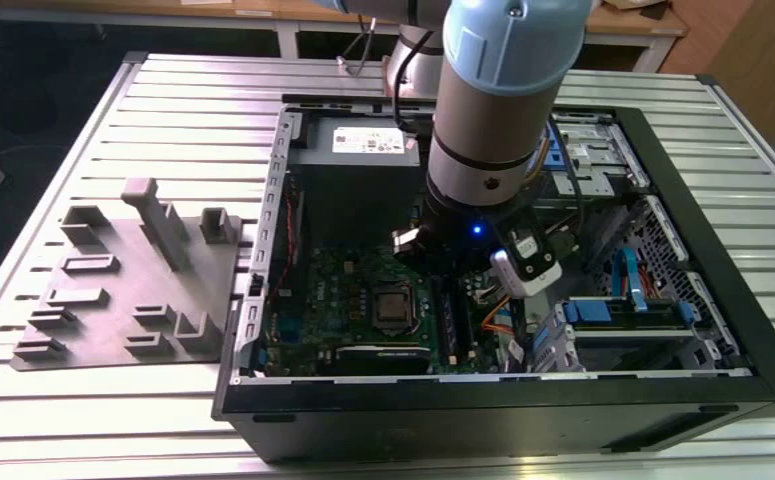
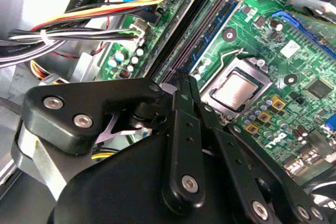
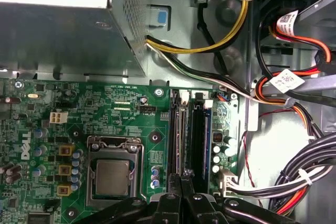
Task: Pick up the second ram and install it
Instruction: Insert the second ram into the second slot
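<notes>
Gripper [image 3: 181, 177]: its fingers [image 2: 181, 129] are drawn together low over the board and appear clamped on the top edge of the second ram. A narrow pinch suits so thin a stick.
Second ram [image 3: 180, 140]: it stands on edge in line with a slot. Seen edge-on, how deep it sits cannot be told.
Memory slots [image 2: 207, 19]: long black channels run straight away from the tips, so the grip lines up with them for a straight downward press.
Processor socket [image 3: 112, 176]: just beside the slots and apart from the gripper.
Cables [image 3: 310, 171]: tied in bundles on the slots' other side, off the working line.
Arm [image 1: 494, 120]: it reaches steeply down into the open computer case [image 1: 494, 395], which lies on its side so the board faces up.
Holder tray [image 1: 107, 300]: on the table [image 1: 200, 90] at the exterior view's left, well apart from the gripper.
</notes>
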Tool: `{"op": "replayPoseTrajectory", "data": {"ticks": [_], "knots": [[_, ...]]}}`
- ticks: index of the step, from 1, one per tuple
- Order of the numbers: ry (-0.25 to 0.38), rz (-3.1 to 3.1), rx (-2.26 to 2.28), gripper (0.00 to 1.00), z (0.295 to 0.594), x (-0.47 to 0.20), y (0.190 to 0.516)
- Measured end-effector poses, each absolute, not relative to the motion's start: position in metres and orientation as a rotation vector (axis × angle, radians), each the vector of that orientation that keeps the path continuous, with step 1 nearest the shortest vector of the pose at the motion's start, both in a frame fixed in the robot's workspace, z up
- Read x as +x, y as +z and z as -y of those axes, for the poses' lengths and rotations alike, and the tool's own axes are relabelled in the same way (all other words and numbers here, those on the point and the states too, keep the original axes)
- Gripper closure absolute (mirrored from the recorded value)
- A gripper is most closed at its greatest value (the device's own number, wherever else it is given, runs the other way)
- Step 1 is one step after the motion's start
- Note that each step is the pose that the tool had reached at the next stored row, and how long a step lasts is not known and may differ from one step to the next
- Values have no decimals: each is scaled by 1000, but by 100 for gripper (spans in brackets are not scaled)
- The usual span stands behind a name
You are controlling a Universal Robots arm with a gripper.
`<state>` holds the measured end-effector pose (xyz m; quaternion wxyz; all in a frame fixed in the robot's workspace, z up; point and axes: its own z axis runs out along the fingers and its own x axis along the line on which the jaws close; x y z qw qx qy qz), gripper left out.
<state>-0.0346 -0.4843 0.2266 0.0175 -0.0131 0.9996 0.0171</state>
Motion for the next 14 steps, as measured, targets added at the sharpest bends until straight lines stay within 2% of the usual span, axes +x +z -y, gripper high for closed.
{"op": "replayPoseTrajectory", "data": {"ticks": [14], "knots": [[53,-3106,-40,92,484,-35,222]]}}
